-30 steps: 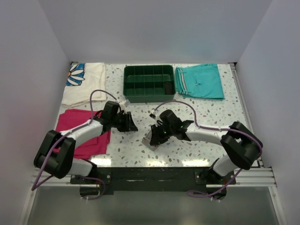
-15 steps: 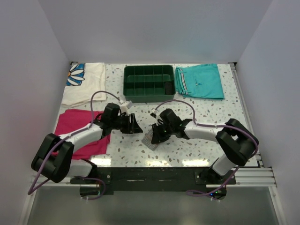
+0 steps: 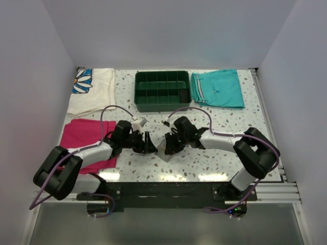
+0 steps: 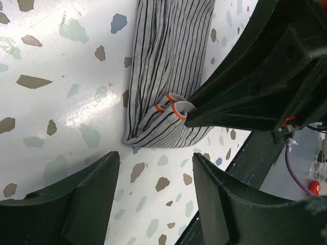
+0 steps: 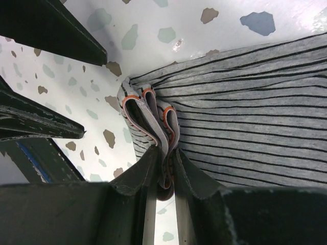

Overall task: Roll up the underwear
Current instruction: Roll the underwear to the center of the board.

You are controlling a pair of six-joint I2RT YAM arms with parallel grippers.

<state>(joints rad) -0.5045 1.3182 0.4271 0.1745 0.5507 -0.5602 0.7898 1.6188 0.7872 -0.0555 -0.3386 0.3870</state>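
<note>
Right of magenta cloth: right gripper pinches underwear; left gripper agape opposite.

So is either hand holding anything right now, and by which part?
The right hand pinches the striped underwear at its bunched orange-trimmed edge; the left hand is open, holding nothing.

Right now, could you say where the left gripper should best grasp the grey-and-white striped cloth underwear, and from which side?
Probably the free corner of the folded end of the striped underwear, beside the orange-trimmed folds the right gripper pinches. The open left gripper faces that end, so come straight in.
</note>
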